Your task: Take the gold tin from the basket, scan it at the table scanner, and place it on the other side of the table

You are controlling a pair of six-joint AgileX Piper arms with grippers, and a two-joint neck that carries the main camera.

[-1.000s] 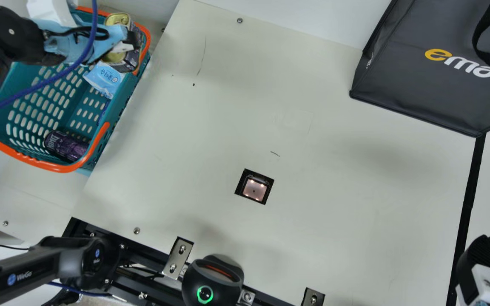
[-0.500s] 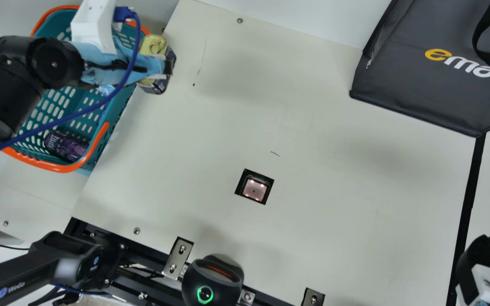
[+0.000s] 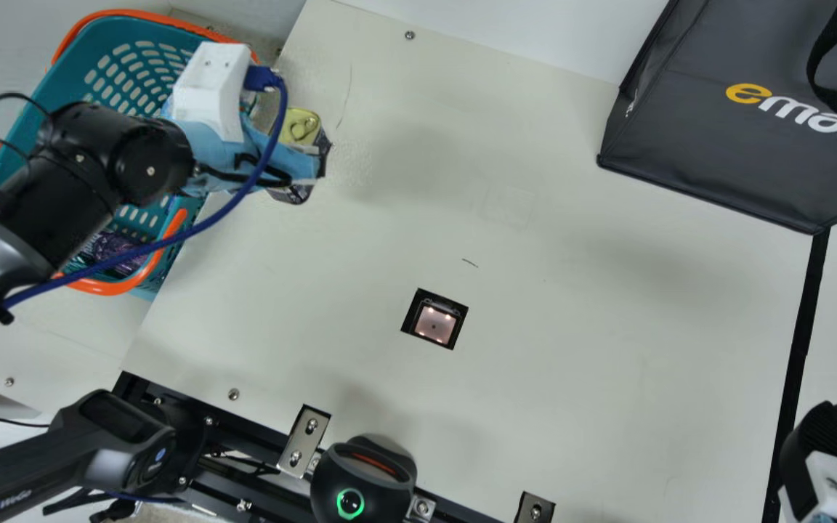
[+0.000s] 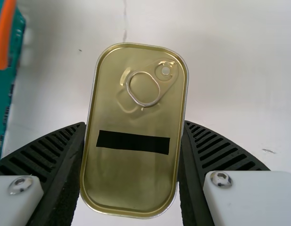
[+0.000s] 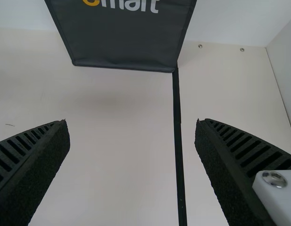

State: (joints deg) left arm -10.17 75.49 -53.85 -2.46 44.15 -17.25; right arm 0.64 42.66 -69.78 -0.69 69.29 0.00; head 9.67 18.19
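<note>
Left gripper [image 4: 134, 123] parted to the tin's width, fingers pressed on both long sides of the gold tin [image 4: 136, 176], ring-pull lid facing the wrist camera. Over the last second the tin has moved sideways from over the basket [image 3: 164, 276] and across its rim; now it hangs over the table [image 3: 571, 378], just beside the basket. So the taking is done; scan and placing remain. Next, I judge, a carry from eleven o'clock of the table scanner [image 3: 434, 325] down to its window, with the code side turned to it.

Right gripper [image 5: 131, 121] spread wide, holding nothing, past three o'clock of the scanner.

Surface: cream, a few scratches, black strip [image 3: 800, 327] toward three o'clock. Basket at ten, purple can [image 3: 117, 250] inside. Dark bag [image 3: 709, 160] at two. Round black device [image 3: 364, 479] with a green ring, between six and seven. Room: pale wall [image 5: 289, 66] alongside.
</note>
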